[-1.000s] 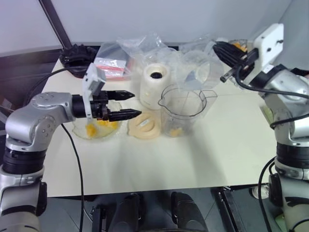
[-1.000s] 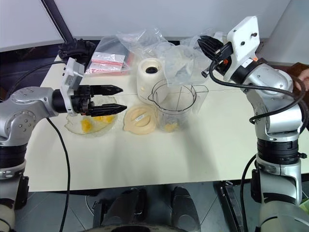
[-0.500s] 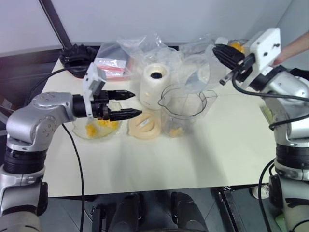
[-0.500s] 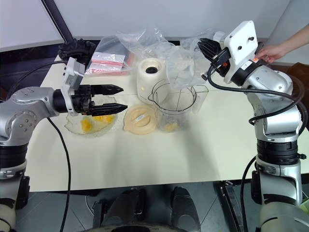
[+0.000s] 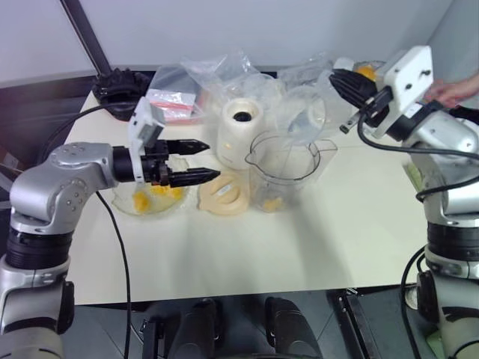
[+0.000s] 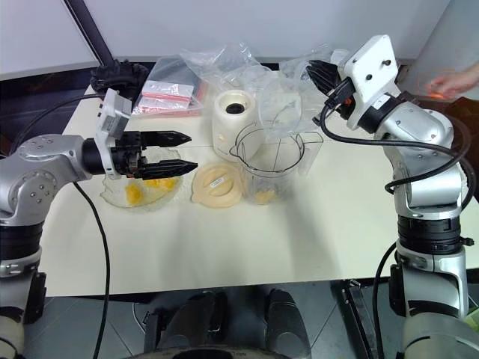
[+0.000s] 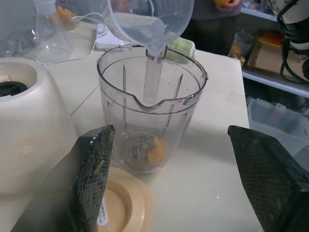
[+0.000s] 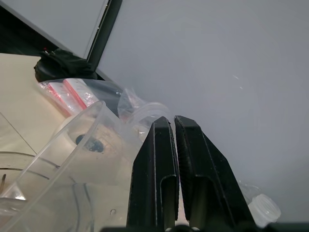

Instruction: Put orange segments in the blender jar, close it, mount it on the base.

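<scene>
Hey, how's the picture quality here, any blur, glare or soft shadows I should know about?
Left eye view: even light, soft shadows under the blender jar. Left wrist view: the left gripper's open fingers loom large, yet the jar and the water stream pouring from the measuring cup stay crisp. Right eye view: a person's hand is blurred. Right wrist view: the cup's rim is smeared.

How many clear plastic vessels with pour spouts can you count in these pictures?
2: the blender jar standing on the table, and a smaller measuring cup tilted above it, pouring liquid in.
</scene>
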